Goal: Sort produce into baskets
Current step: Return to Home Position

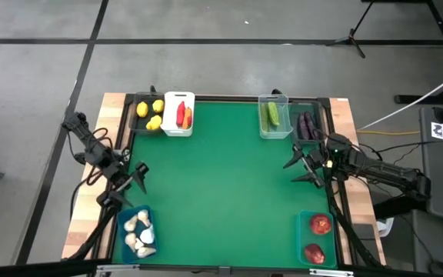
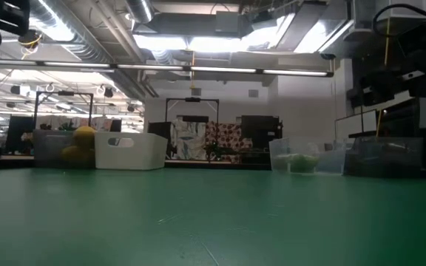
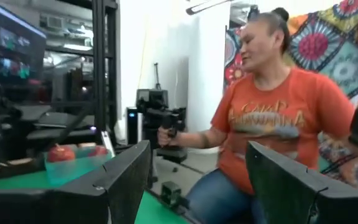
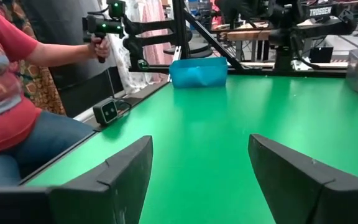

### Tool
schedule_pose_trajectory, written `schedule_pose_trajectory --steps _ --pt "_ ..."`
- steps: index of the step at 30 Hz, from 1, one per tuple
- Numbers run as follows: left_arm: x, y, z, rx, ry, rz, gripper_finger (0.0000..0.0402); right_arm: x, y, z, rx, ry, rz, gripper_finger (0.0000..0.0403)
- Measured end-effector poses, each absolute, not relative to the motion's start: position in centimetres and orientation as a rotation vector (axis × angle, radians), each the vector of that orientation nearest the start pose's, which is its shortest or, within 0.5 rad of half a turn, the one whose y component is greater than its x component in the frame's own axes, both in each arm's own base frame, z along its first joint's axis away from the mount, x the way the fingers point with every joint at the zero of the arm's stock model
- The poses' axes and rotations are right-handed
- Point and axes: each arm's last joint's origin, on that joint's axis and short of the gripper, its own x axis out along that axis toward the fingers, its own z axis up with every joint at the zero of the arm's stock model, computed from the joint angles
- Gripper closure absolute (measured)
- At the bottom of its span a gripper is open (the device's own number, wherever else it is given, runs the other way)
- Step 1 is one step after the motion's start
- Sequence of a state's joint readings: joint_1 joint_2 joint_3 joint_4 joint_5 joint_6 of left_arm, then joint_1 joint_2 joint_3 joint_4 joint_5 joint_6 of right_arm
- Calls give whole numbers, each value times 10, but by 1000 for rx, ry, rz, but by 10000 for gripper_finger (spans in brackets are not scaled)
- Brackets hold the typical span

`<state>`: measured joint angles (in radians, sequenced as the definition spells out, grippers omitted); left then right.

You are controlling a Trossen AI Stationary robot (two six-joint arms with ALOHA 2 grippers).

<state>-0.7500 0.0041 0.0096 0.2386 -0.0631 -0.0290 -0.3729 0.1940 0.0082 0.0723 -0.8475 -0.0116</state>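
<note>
All produce lies in bins at the green mat's corners. Yellow lemons (image 1: 154, 114) sit in a dark bin, a red chili and orange carrot (image 1: 183, 115) in the white bin (image 1: 178, 98). Green cucumbers (image 1: 271, 115) lie in the clear bin, purple eggplants (image 1: 307, 125) in a dark bin. White garlic (image 1: 139, 233) fills the near-left teal bin, round red fruits (image 1: 318, 237) the near-right teal bin. My left gripper (image 1: 134, 176) is open above the mat's left edge. My right gripper (image 1: 301, 166) is open above the right edge. Both are empty.
A seated person in an orange shirt (image 3: 272, 124) holds a handheld controller (image 4: 98, 28) beyond the table's near edge. The black table frame (image 1: 229, 98) runs round the green mat (image 1: 221, 192). The left arm's base stands behind the garlic bin (image 4: 197, 71).
</note>
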Motion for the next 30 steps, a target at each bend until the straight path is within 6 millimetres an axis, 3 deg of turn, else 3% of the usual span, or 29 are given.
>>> schedule_pose_trajectory --steps 4,11,19,30 --pt "74 -59 189 -37 -242 -582 141 100 -16 158 57 93 465 139" --pt "84 -47 181 -76 -150 -406 141 100 -16 158 113 108 454 139" --pt "84 -48 181 25 -173 -492 141 101 -19 158 128 106 371 139" --pt "85 -48 167 -105 13 -500 141 102 -19 158 186 116 353 139"
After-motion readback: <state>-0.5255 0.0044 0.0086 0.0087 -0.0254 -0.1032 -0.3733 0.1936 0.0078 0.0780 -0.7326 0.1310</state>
